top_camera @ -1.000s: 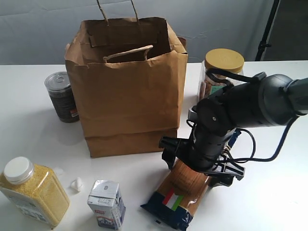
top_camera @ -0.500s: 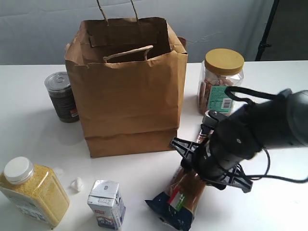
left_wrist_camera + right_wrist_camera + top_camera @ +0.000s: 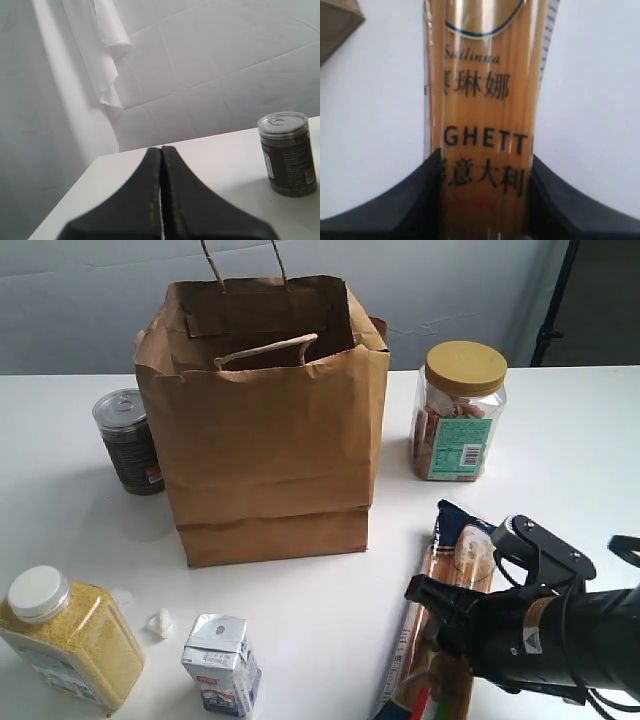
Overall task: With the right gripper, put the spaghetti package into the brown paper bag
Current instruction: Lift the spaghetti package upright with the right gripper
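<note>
The spaghetti package [image 3: 458, 558] is a long clear packet of yellow strands with a navy far end, at the front right of the table. My right gripper [image 3: 437, 625] holds it near its lower half. In the right wrist view the black fingers [image 3: 431, 200] press both sides of the spaghetti package [image 3: 485, 100], right at the printed text, so the right gripper [image 3: 482, 197] is shut on it. The brown paper bag [image 3: 265, 430] stands open and upright, back and left of the packet. My left gripper [image 3: 161, 150] is shut and empty, off to the side.
A dark tin can [image 3: 128, 440] stands left of the bag and shows as the can [image 3: 289, 152] in the left wrist view. A yellow-lidded jar [image 3: 460, 410] is right of the bag. A grain bottle [image 3: 65, 635] and small carton [image 3: 222, 665] sit front left.
The right arm has shifted a little at the front right, and its gripper has closed further on the packet. The packet has turned and now points lengthwise away from the arm. The bag and other items stayed put.
</note>
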`<state>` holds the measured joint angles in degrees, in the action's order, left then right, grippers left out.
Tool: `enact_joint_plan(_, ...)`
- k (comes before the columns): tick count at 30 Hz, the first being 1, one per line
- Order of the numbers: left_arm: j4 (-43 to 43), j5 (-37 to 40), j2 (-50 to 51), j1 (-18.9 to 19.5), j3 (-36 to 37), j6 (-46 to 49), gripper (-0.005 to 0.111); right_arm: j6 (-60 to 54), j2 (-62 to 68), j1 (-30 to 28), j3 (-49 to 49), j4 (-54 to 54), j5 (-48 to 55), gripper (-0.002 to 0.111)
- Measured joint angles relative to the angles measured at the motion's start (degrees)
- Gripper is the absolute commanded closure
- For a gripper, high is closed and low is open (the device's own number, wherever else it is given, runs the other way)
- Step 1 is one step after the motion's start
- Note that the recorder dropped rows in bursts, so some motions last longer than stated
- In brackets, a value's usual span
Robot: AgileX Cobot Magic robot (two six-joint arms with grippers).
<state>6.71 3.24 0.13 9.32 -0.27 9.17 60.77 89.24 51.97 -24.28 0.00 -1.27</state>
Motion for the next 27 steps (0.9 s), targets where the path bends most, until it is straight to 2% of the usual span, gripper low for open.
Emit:
enact_joint_plan(23,0.0,0.0,0.0,0.0,0.0,0.0,0.107,-28.8,-36.8,0.0,0.4,2.0,-3.6,0.108)
enact_joint_plan(27,0.0,0.0,0.0,0.0,0.0,0.0,0.107,-34.1,-38.5,0.0,-5.5,2.2,-3.4,0.108)
